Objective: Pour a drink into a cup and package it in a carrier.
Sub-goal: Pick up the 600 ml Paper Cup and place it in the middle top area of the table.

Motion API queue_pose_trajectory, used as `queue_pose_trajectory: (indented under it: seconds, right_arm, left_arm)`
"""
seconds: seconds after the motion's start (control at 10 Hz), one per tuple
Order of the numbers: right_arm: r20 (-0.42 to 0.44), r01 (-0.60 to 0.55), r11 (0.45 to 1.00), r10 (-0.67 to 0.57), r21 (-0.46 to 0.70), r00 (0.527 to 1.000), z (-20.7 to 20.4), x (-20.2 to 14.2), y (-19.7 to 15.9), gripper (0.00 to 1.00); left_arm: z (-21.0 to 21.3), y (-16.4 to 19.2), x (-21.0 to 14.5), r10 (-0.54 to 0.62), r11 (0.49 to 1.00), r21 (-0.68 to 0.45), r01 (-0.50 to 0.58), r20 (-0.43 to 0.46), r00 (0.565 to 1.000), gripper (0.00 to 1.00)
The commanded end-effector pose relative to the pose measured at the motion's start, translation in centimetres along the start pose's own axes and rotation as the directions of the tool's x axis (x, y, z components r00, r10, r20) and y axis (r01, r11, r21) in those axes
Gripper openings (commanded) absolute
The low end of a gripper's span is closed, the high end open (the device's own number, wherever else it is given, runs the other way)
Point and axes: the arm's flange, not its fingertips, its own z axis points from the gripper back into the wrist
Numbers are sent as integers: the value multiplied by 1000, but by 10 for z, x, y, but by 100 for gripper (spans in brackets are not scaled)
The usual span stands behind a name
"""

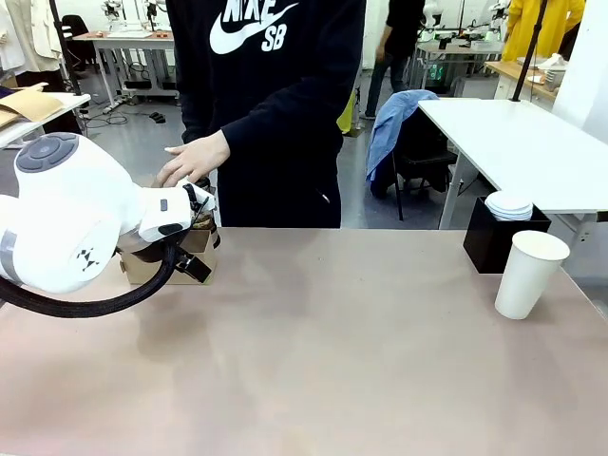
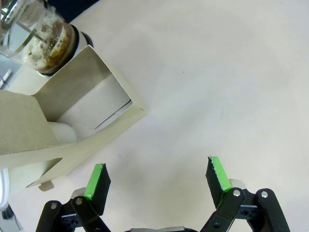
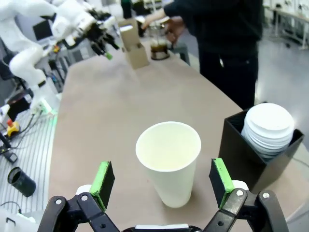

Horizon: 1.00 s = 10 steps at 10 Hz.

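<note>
The white paper cup (image 1: 529, 275) stands upright and empty at the table's right side. My right gripper (image 3: 161, 178) is open just short of the cup (image 3: 169, 162), its green pads level with the cup's sides. The brown cardboard carrier (image 1: 157, 264) sits at the far left, partly behind my left arm (image 1: 66, 223). My left gripper (image 2: 158, 178) is open over bare table beside the carrier (image 2: 72, 106), holding nothing. The drink (image 2: 48, 41) is dark brown in a clear glass jug just beyond the carrier. In the right wrist view a person's hand (image 3: 169, 24) rests on the jug (image 3: 158, 46).
A black box (image 1: 499, 242) holding a stack of flat white lids (image 1: 509, 204) stands just behind the cup. The person stands at the far edge, with one hand (image 1: 195, 157) above the carrier. The tabletop (image 1: 332, 351) stretches bare between carrier and cup.
</note>
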Motion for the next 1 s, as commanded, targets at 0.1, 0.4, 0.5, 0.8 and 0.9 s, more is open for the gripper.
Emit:
queue_pose_trajectory:
  seconds: [0.1,0.4,0.5,0.8,0.9]
  right_arm:
    - [158,-76,996,66,53,985,7,-52,-27,100]
    - [198,-102,994,93,35,976,-13,-94,-18,100]
    - [217,-111,994,104,19,971,-22,-101,-13,100]
    - [186,-129,991,133,-35,973,-49,-110,-8,100]
    - [181,-124,991,130,-49,975,-56,-111,-6,100]
  left_arm:
    - [0,0,0,1,1000,-1,-1,0,1000,100]
    - [0,0,0,1,1000,-1,-1,0,1000,100]
    - [0,0,0,1,1000,-1,-1,0,1000,100]
    - [0,0,0,1,1000,-1,-1,0,1000,100]
    - [0,0,0,1,1000,-1,-1,0,1000,100]
